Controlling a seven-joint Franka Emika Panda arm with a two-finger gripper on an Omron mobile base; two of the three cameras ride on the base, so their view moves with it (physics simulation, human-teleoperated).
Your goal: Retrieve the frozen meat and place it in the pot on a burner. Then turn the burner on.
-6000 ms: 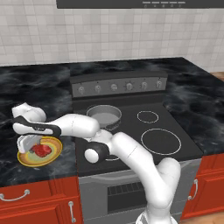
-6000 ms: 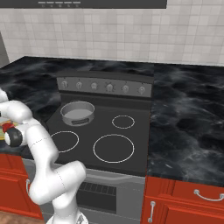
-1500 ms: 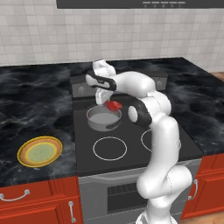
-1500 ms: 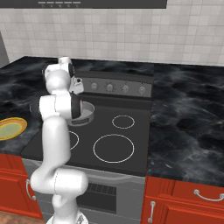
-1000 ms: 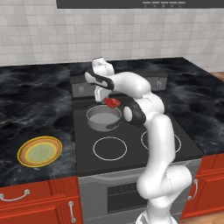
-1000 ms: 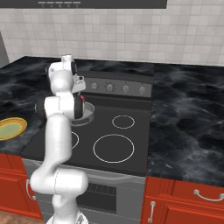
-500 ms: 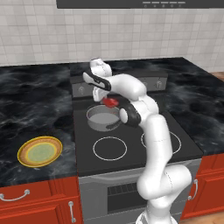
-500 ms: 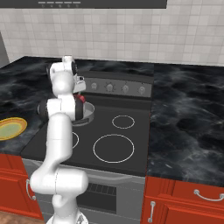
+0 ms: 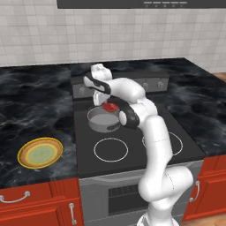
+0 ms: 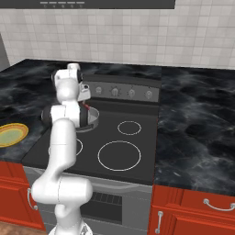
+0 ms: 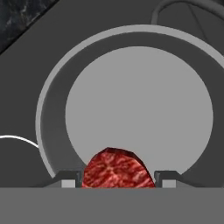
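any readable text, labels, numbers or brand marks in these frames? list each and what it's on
None readable.
Range hood: small pale marks on its front edge, too small to read.
Stove control panel: knobs, no legible markings.
Pot, frozen meat, yellow-rimmed plate: no text or marks.

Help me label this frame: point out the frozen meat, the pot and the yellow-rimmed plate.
frozen meat (image 11: 116, 169), hand view, middle of its red top.
pot (image 9: 98, 119), left base view, its pale inside floor.
yellow-rimmed plate (image 9: 27, 146), left base view, on its yellow rim.
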